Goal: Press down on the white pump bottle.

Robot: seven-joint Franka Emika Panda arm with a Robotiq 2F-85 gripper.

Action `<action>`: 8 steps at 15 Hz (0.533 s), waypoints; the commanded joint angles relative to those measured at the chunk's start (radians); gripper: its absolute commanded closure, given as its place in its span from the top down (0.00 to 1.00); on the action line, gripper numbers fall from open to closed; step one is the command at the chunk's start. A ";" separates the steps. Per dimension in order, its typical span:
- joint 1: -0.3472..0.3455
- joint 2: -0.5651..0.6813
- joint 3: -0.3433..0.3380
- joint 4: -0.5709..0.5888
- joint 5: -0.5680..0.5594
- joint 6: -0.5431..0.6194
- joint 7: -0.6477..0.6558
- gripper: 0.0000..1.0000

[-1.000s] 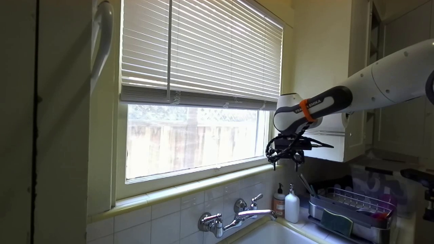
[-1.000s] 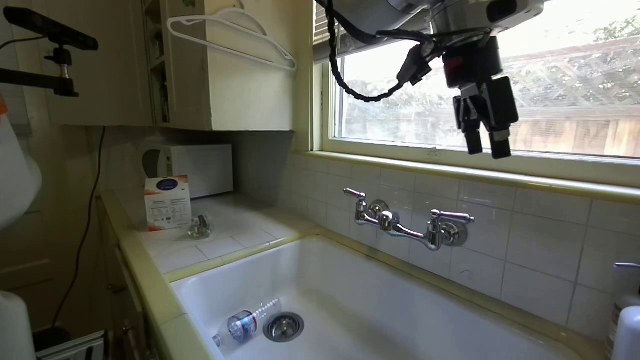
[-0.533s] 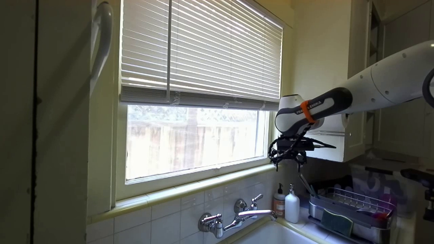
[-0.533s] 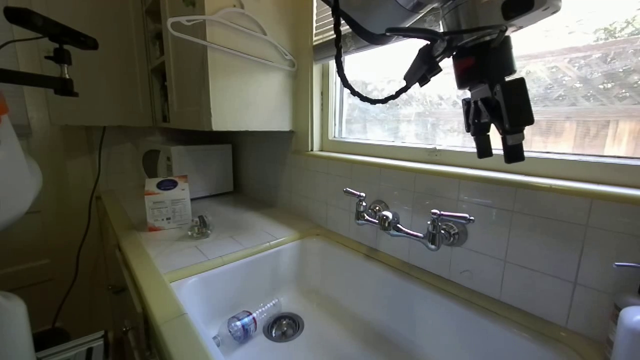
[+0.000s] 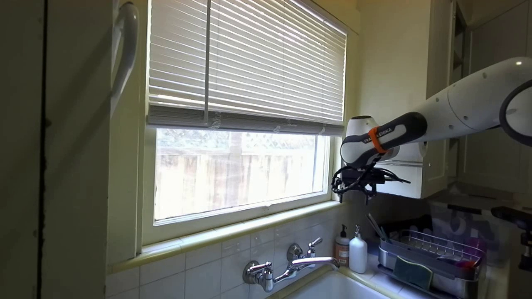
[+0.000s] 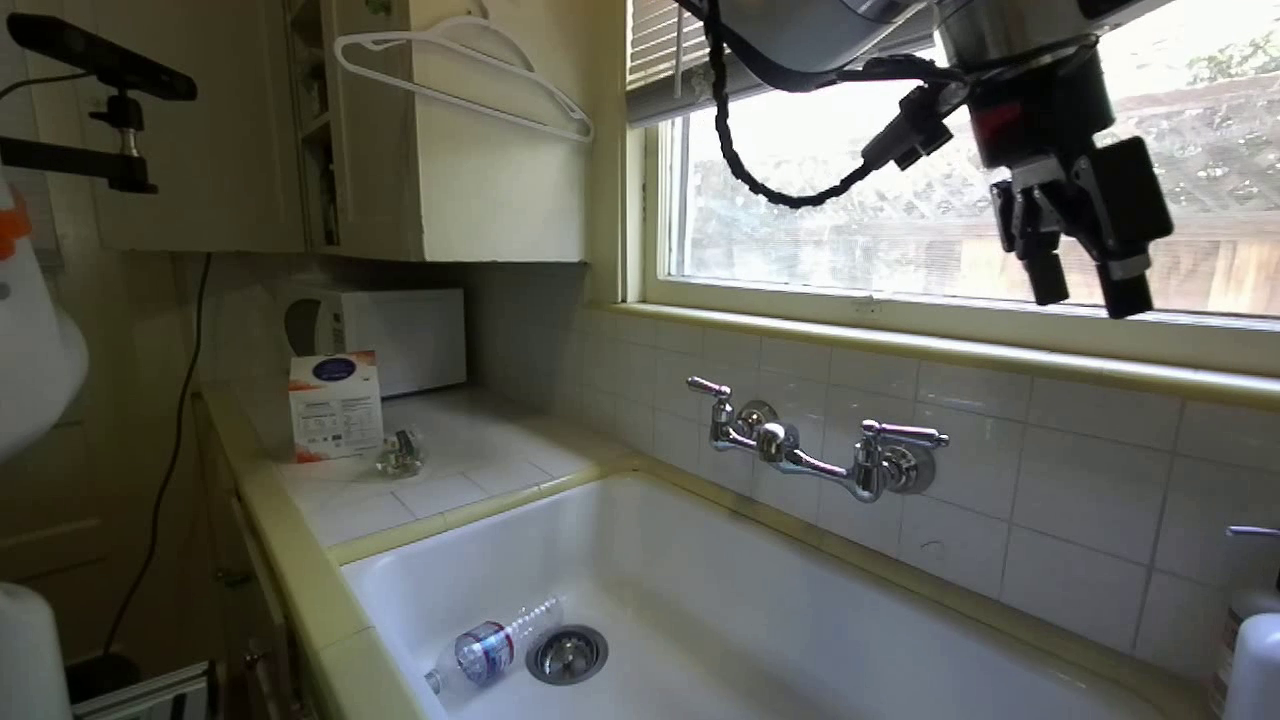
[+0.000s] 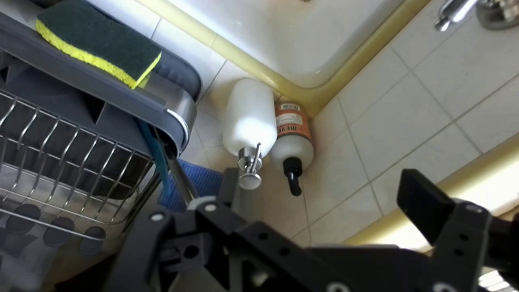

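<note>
The white pump bottle (image 5: 358, 255) stands upright on the counter at the sink corner. Only its upper part shows at the lower right edge of an exterior view (image 6: 1256, 668). In the wrist view the bottle (image 7: 249, 117) has a silver pump head just beyond the left fingertip. My gripper (image 5: 354, 201) is open and empty, pointing down, well above the bottle and apart from it. It also shows in front of the window in an exterior view (image 6: 1088, 295), and its spread fingers show in the wrist view (image 7: 324, 186).
An orange-labelled bottle with a black pump (image 7: 292, 132) stands beside the white one. A dish rack (image 5: 432, 257) with a sponge (image 7: 97, 44) is on the other side. The faucet (image 5: 291, 268), sink (image 6: 760, 620) and window sill (image 5: 249, 226) are close by.
My gripper has moved to the right in one exterior view, and tilted a little. It rose slightly over the last half second. The fingers stay open and the bottles have not moved.
</note>
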 commanded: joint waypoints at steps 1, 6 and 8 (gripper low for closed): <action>-0.025 0.083 -0.047 0.086 -0.020 0.034 0.040 0.75; -0.040 0.173 -0.103 0.124 0.002 0.131 0.095 0.42; -0.031 0.204 -0.120 0.121 -0.007 0.207 0.148 0.26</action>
